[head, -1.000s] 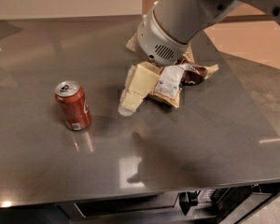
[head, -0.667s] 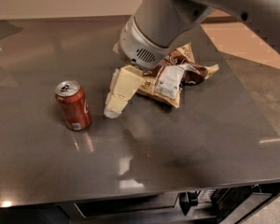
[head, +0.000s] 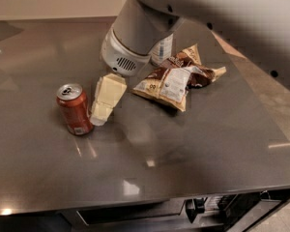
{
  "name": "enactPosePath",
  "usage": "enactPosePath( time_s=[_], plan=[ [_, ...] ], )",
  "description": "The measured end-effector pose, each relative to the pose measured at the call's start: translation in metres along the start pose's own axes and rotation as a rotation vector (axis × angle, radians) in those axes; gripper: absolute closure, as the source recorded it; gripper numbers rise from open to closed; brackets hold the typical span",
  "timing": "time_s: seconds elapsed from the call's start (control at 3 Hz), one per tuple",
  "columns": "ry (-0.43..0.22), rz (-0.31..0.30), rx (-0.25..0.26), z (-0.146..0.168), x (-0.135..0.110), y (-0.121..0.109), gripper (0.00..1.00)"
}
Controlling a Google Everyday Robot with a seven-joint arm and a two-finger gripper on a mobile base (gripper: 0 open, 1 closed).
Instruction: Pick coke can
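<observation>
The coke can (head: 74, 108) is red with a silver top and pull tab. It stands upright on the grey table (head: 193, 149), at the left of centre. My gripper (head: 100, 116) is cream-coloured and hangs from the big grey arm, pointing down and to the left. Its tip is just to the right of the can, at about the height of the can's top, very close to it or touching it. Nothing shows in the gripper.
A crumpled brown and white snack bag (head: 174, 79) lies to the right of the gripper. A white can with printed text (head: 163, 50) stands behind it, partly hidden by the arm. The table's front edge runs along the bottom, with dark equipment below.
The arm and gripper have moved left and slightly nearer, from beside the snack bag to right next to the can. The can and bag have not moved.
</observation>
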State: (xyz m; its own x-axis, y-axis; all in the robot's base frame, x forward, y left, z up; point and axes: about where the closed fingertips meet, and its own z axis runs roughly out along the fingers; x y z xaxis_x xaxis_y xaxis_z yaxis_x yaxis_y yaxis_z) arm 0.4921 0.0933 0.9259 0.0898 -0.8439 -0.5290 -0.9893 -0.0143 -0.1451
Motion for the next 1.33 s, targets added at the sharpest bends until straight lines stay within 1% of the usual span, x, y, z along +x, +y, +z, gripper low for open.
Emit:
enactPosePath(
  time_s=[0.67,1.33],
  plan=[
    [0.007,-0.024,-0.019,0.024,-0.013,-0.004,0.0],
    [0.004,-0.055,-0.035,0.037,-0.028,-0.005,0.0]
  ],
)
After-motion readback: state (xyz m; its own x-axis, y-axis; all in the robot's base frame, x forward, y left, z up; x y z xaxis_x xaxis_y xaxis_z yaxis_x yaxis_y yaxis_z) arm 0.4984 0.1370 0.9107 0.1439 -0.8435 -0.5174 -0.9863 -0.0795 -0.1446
